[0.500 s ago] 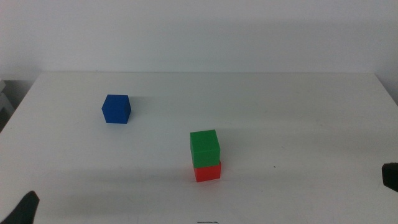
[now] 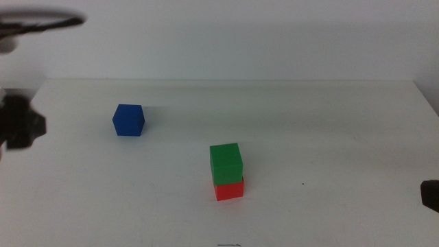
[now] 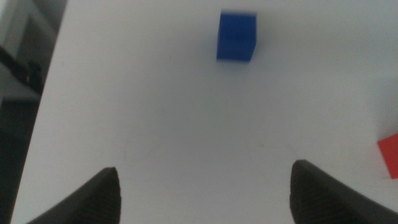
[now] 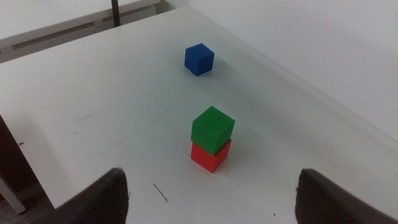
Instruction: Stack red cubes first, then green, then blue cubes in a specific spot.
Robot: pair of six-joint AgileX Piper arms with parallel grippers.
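Observation:
The green cube [image 2: 226,163] rests on the red cube [image 2: 228,189] near the middle of the white table; the same stack, green cube [image 4: 212,129] over red cube [image 4: 210,155], shows in the right wrist view. The blue cube [image 2: 128,120] stands alone on the table at the back left, apart from the stack. My left arm [image 2: 20,129] is a blurred dark shape at the left edge. Its left gripper [image 3: 205,180] is open and empty, with the blue cube [image 3: 237,36] some way ahead of it. My right gripper [image 4: 211,185] is open, empty and back from the stack.
A dark piece of the right arm [image 2: 431,194] shows at the right edge of the middle view. A blurred cable [image 2: 41,19] crosses the top left corner. The table's left edge [image 3: 43,106] lies close to the left gripper.
The left arm has swung up from the bottom left corner to the left edge, blurred by motion. The cubes and the right arm have not moved.

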